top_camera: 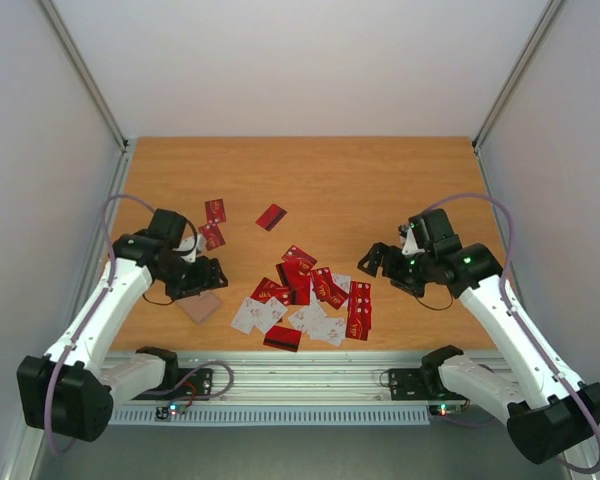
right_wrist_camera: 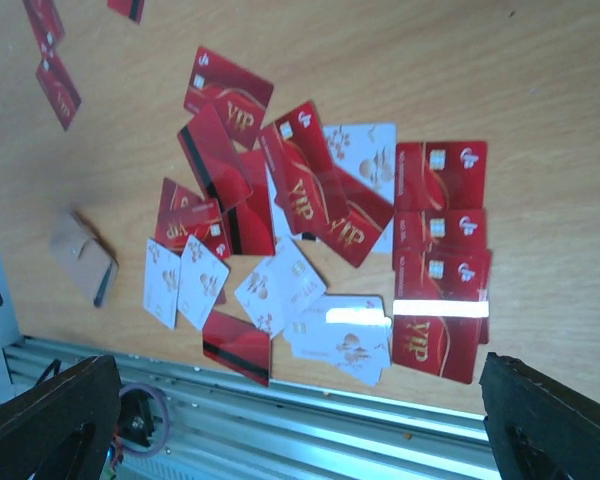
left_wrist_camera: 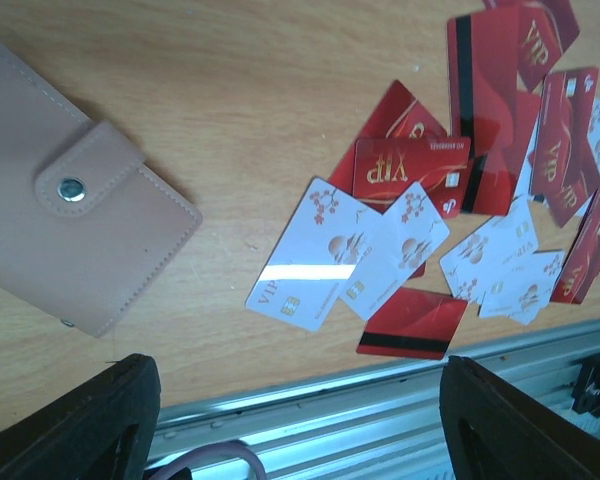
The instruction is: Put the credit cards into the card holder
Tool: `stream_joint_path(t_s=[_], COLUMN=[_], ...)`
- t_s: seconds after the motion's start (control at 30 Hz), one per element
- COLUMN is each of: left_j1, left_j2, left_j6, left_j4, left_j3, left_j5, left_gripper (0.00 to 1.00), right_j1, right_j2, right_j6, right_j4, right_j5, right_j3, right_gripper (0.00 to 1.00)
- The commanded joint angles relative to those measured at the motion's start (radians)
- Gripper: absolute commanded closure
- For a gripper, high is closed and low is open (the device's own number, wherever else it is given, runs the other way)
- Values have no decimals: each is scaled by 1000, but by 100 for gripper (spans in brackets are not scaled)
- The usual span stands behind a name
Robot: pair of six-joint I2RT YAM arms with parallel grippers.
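**A:** Where is the card holder?

**B:** It lies flat on the tabletop, at about eight o'clock from the heap of credit cards and clear of them. Its snap tab looks fastened, so I'd judge no card can go in until it is opened.

**A:** And the cards?

**B:** They overlap loosely at the tabletop's six o'clock, near the front rail, some red face up and some white. Three more lie off at about ten to eleven o'clock from the heap. None is in the holder.

**A:** Why is the left hand there?

**B:** It hangs by the holder's twelve o'clock edge, probably on its way to the cards. The fingers are mostly open but closing, with nothing between them. The arm reaches forward from its base, and the wrist is tipped down.

**A:** And the right hand?

**B:** It is at the heap's three o'clock, off the tabletop, spread and also empty. Its forearm angles inward toward the pile. I'd guess it is placed to pick up a card while the left also goes to the cards.
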Motion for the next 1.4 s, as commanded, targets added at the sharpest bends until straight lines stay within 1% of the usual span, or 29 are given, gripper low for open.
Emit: stream_joint_path(t_s=[0.0,0.13,0.27,0.4,0.5,0.6,0.67,0.8,0.9,1.0,1.13,1.27,1.37], left_j1=[-51,-121,-206,-275,-325,-379,-419,-465,-491,-514,-542,-577,-620], left_j2=[-1,-5,12,27,38,71,99,154,212,263,320,377,414], left_j6=[-42,-110,-166,-206,-238,-256,-268,-286,-275,-261,-239,-219,-215], left_j4=[-29,-27,-43,-52,-14,20,52,149,192,236,287,306,299], left_j3=[-10,-27,-15,6,16,25,22,-11,-16,-21,-20,-1,8], left_j5=[-28,-59,-71,-72,-56,-53,-50,-47,-55,-55,-29,-18,-34], left_gripper=[22,25,29,35,41,45,49,56,57,57,58,58,57], right_j1=[93,178,253,335,418,522,616,746,833,875,877,879,886], right_j2=[-17,-23,-64,-112,-135,-125,-99,10,116,220,308,345,341], right_j6=[102,146,222,333,424,519,572,653,705,745,779,840,880], right_j4=[35,26,34,30,65,135,204,336,467,567,716,831,870], right_j5=[40,67,75,75,82,101,133,184,202,201,189,180,196], right_j3=[-19,-40,-96,-156,-207,-246,-263,-289,-310,-319,-352,-408,-439], right_gripper=[1,1,2,2,2,3,4,6,8,11,16,19,19])
